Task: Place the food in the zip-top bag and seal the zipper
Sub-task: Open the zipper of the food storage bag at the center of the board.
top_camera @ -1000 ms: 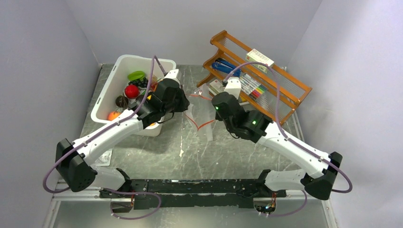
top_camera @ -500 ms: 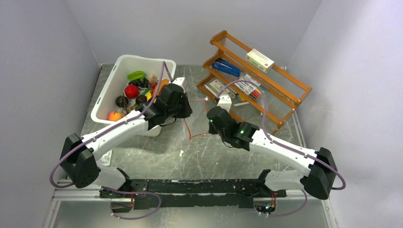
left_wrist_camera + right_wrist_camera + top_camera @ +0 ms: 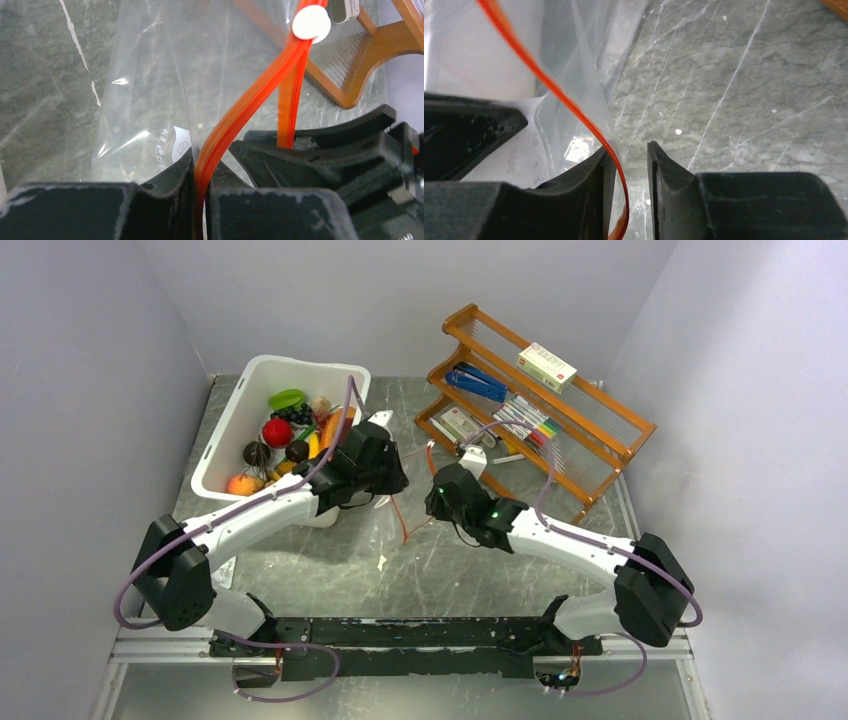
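Left gripper [image 3: 200, 176] pinches zipper [image 3: 252, 95]; right gripper [image 3: 628, 151] spread around zipper; clamp it squarely before widening zip-top bag [image 3: 150, 75].

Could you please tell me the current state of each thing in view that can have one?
bag: empty, mouth open.
zipper: unsealed, its two sides apart, slider at one end.
left gripper: shut on the zipper.
right gripper: open, the zipper lying between its jaws.
food: in the tub, none in the bag.
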`<state>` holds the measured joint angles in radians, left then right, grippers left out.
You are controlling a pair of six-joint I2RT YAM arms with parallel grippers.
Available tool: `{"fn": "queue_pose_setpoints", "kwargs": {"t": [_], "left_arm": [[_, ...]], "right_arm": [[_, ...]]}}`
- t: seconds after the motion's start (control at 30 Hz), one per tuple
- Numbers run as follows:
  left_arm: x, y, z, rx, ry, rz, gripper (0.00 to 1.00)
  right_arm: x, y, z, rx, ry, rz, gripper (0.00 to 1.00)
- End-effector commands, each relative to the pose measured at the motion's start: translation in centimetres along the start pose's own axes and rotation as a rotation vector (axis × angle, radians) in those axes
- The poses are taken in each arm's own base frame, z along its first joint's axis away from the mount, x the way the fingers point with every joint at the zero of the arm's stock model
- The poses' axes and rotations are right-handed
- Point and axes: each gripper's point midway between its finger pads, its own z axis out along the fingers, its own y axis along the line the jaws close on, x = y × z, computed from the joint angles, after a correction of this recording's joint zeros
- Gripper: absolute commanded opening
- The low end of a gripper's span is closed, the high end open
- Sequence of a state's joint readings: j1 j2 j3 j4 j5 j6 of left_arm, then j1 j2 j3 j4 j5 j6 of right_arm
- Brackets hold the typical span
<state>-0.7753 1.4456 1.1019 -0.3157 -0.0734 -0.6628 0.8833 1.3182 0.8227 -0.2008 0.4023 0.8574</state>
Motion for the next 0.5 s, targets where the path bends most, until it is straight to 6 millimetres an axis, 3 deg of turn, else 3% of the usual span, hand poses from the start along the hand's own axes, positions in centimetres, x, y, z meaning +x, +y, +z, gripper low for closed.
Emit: {"fn": "queue_pose_setpoints", "kwargs": {"t": [0.0, 0.1, 0.2, 0.3, 0.47], "left_arm": [[-0.4, -1.2, 0.2, 0.052, -0.015, -0.013, 0.07], [-0.2, -1.3, 0.3, 0.059, -0.013, -0.022, 0.07], [0.1, -1.2, 0.3, 0.056, -0.004, -0.037, 0.07], [0.3, -1.5, -0.2, 0.069, 0.013, -0.061, 0.08], [0.1, -2.1, -3.6, 0.178, 0.140, -0.171, 0.28]], "right_arm": [[-1.1, 0.5, 1.3, -0.046, -0.019, 0.098, 0.28], [-1.6, 0.7, 1.9, -0.077, -0.007, 0.123, 0.25], [-2.1, 0.8, 1.9, -0.092, -0.014, 0.112, 0.00], [-2.6, 0.2, 1.2, -0.088, -0.033, 0.047, 0.00], [-3.5, -2.6, -1.2, -0.004, -0.052, -0.068, 0.00]]}}
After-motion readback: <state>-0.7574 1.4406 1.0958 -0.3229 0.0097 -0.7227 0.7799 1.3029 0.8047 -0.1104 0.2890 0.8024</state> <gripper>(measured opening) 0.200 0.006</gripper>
